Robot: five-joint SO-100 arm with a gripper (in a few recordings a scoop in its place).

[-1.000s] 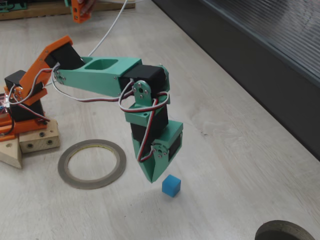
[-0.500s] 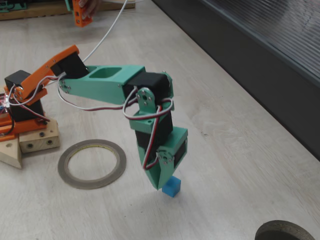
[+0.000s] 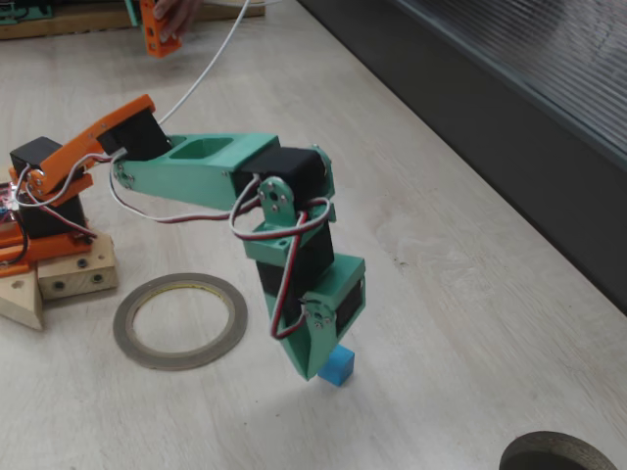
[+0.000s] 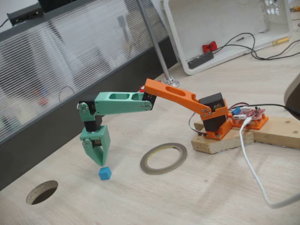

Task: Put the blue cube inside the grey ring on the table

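Gripper [image 3: 318, 370]: pointing straight down at the blue cube [image 3: 336, 367]; in one fixed view the green tip hides the cube's near-left edge, and in the other fixed view the tip [image 4: 100, 162] sits just above the cube [image 4: 105, 174]. The fingers are closed, and nothing is held.

Cube: resting flat on the table [image 3: 460, 294], outside the grey ring [image 3: 180, 320] and to its right in that view; from the opposite camera it lies left of the ring [image 4: 163, 158]. Near the ring, not touching it.

Ring: lying flat, its opening bare, close to the wooden block under the arm's base.

Step, as I read it: lining up for the grasp, lift not begun.

Doing it well: I want the fingers astride the cube, one on each flat face, tips low to the table before I squeeze. If the tip is offset, closing may nudge the cube away, so I check both cameras first.

After the grasp: I would lift clear of the ring's rim, swing over, and let go near the middle of the opening, low down so the cube does not bounce out.
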